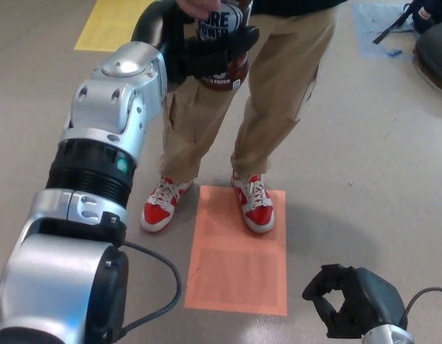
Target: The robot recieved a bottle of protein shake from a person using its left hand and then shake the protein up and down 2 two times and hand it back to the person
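Note:
The dark brown protein shake bottle [222,36] with a white label stands upright at the top edge of the head view; its cap is cut off by the frame. My left hand [206,57] is shut on the bottle's lower half, arm stretched out toward the person. A person's hand [199,7] reaches down onto the bottle's top. My right hand [342,297] hangs low at the bottom right, fingers curled apart, holding nothing.
The person stands right in front of me in tan trousers [278,93] and red-and-white shoes [255,204], on an orange floor mat [238,269]. A yellow mat [113,25] lies at the far left; dark bags [428,29] sit at the far right.

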